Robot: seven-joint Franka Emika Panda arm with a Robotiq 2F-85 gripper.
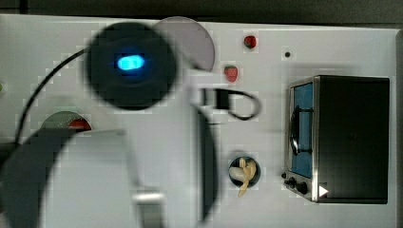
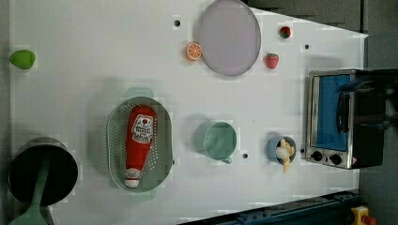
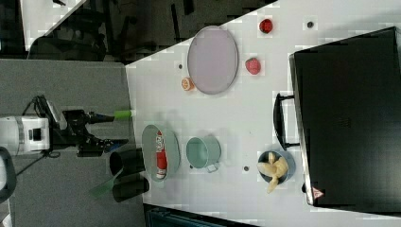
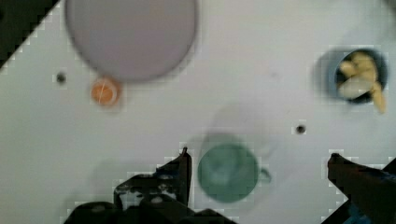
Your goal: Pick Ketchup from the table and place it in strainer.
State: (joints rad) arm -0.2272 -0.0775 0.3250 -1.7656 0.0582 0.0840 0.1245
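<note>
The Ketchup (image 2: 139, 140), a red bottle with a white label, lies lengthwise inside the pale green oval strainer (image 2: 114, 140) with nothing touching it. In the right view the Ketchup (image 3: 161, 156) rests in the strainer (image 3: 150, 146), and my gripper (image 3: 116, 128) shows to the right view's left of it, apart from it. From the wrist, the gripper (image 4: 258, 155) is open: its two dark fingers (image 4: 180, 170) stand wide apart, with nothing between them, high over the round green cup (image 4: 227, 172). In the top view the arm (image 1: 130, 64) covers most of the strainer (image 1: 59, 118).
A green cup (image 2: 218, 139) stands beside the strainer. A grey-purple plate (image 2: 229, 36), an orange slice (image 2: 193, 51) and two strawberries (image 2: 271, 60) lie beyond. A blue bowl (image 2: 281, 150) sits by the toaster oven (image 2: 335, 117). A black pot (image 2: 42, 173) and a green fruit (image 2: 22, 58) lie at the left view's left.
</note>
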